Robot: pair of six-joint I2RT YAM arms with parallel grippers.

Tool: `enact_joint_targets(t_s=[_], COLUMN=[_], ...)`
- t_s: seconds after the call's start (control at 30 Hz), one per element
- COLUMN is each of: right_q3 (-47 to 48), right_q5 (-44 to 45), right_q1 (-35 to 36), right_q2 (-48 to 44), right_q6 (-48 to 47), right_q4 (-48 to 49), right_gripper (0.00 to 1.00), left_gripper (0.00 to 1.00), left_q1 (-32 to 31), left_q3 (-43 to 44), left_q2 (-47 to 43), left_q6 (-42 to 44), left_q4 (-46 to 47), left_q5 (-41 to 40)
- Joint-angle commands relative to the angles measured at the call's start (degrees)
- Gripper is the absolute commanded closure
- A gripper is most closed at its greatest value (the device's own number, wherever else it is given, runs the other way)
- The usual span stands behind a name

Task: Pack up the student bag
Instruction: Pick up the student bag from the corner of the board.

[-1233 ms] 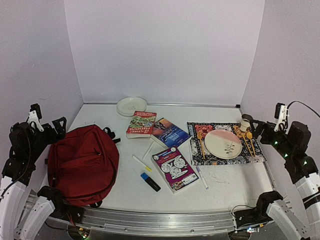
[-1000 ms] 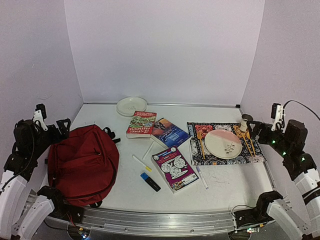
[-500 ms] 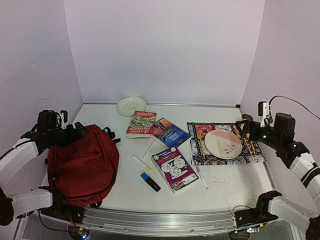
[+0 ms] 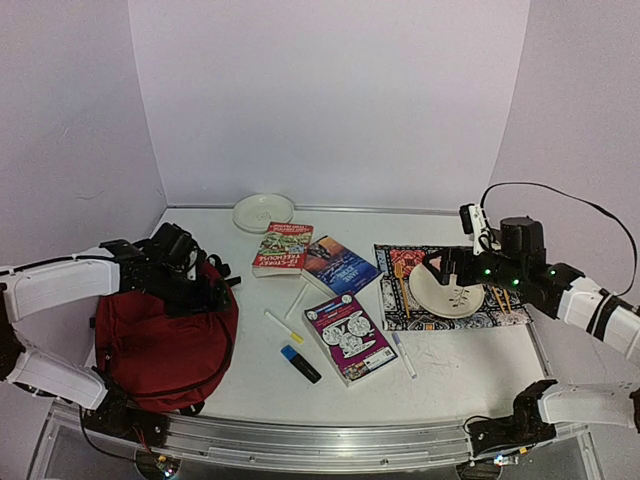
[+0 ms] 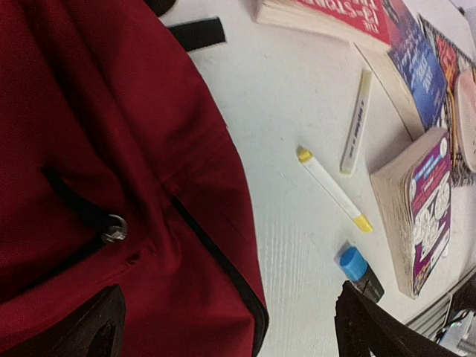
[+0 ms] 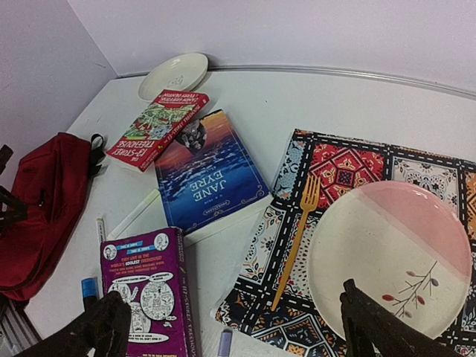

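Note:
The dark red student bag (image 4: 160,335) lies zipped at the front left; it also shows in the left wrist view (image 5: 89,171) and the right wrist view (image 6: 37,201). My left gripper (image 4: 203,287) hovers open and empty over the bag's right edge (image 5: 230,331), with the zip pull (image 5: 113,227) below it. A red book (image 4: 283,248), a blue book (image 4: 340,265) and a purple book (image 4: 350,337) lie in the middle. My right gripper (image 4: 440,266) hangs open and empty above the placemat's left part (image 6: 238,327).
A yellow-tipped pen (image 4: 283,326), a white marker (image 4: 297,299), a blue highlighter (image 4: 300,363) and a purple-capped pen (image 4: 403,354) lie round the books. The patterned placemat (image 4: 395,300) holds a pink-and-white plate (image 4: 455,295) and a gold fork (image 6: 297,238). A white plate (image 4: 263,212) sits at the back.
Both arms have swung in from the sides. The left gripper came over the bag's right edge, the right gripper over the placemat and plate. No object has moved.

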Motion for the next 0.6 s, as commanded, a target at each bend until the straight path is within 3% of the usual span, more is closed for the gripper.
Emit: enact_joint_targets(t_s=[0.0,0.2,0.4,0.57], right_q3=[2.6,2.1,0.1,-0.8], right_q5=[-2.5,-3.0,-1.0,0.2], right_q1=[0.4,0.7,1.9,3.0], right_q2=[-0.9,-0.1,-1.3,-0.8], right_q6=[-2.5,-3.1,-2.0,-1.1], right_q4=[1.6,2.1,2.8,3.7], right_gripper=[0.02,0.02,0.02,0.02], left_gripper=[0.01,0.02,0.08,0.22], left_q1=[-7.8,-14.3,-16.0,-16.0], left_q3=[5.3,6.9,6.6,6.3], left_q2=[4.1,10.3,13.6,17.0], left_q6=[-6.3,-13.1,-14.0,-13.2], left_q4=[-7.9,-12.5,-12.0,-7.0], left_q5=[-5.2,-7.6,-8.7,-6.4])
